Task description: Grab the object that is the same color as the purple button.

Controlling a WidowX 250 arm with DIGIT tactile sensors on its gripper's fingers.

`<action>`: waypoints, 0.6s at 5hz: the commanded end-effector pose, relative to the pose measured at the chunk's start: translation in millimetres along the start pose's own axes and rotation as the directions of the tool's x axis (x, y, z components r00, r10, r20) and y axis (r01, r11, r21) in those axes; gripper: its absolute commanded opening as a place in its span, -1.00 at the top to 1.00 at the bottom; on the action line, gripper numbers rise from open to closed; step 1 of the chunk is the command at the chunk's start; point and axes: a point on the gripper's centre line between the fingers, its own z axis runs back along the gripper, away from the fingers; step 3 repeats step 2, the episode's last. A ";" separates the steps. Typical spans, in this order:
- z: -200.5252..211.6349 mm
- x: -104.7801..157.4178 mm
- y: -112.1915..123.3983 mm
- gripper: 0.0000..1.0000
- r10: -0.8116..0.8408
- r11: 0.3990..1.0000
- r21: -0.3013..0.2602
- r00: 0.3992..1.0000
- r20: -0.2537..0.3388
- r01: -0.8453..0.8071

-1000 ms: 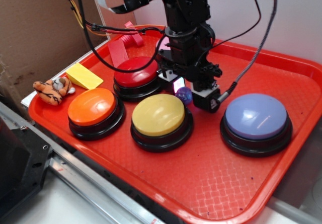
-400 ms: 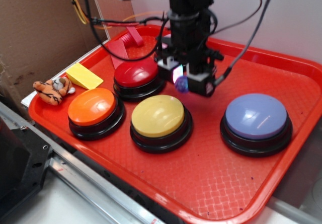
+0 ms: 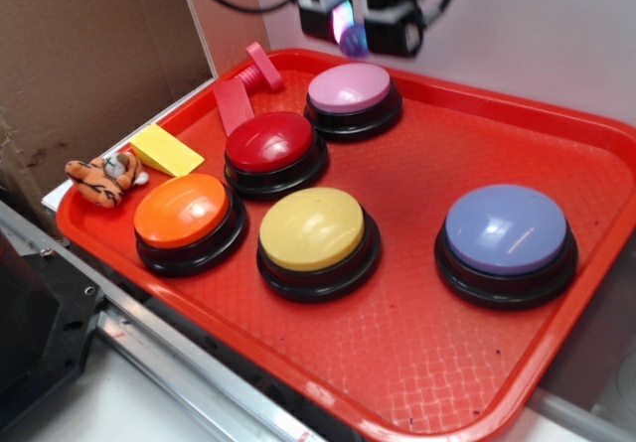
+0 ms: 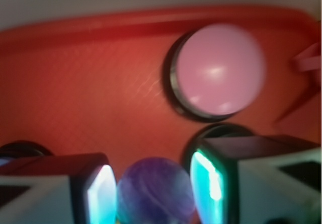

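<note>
- Purple ball (image 4: 155, 190) is showing in the wrist view at the bottom centre of the frame, its lower edge cut off; in the exterior view the purple ball (image 3: 350, 39) is appearing only as a small blurred violet spot at the top centre.
- Most of the arm is running out of the exterior frame at the top, so only the gripper (image 3: 356, 27) and its cables are remaining visible; the whole wrist picture is motion-blurred.
- The ball is sitting between the two fingers (image 4: 98, 194), which are pinching it from either side, each pad touching it.
- The ball is hanging in the air above the far edge of the red tray (image 3: 417, 343), over the pink-topped button (image 3: 350, 87), which the wrist camera is showing at upper right (image 4: 220, 69).
- The purple button (image 3: 506, 229) is sitting at the right of the tray, well apart from the ball.
- Compared with a second ago, when the gripper was down on the tray between the red button (image 3: 269, 143) and the purple button, it is now rising high, uncovering the pink-topped button.
</note>
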 end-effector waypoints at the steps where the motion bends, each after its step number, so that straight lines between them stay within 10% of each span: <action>1: 79.4 -12.4 -5.0 1.00 -0.012 0.999 -0.028 0.979 0.204 0.018; 3: 75.6 -20.4 -7.5 1.00 -0.010 0.999 -0.035 0.983 0.185 0.017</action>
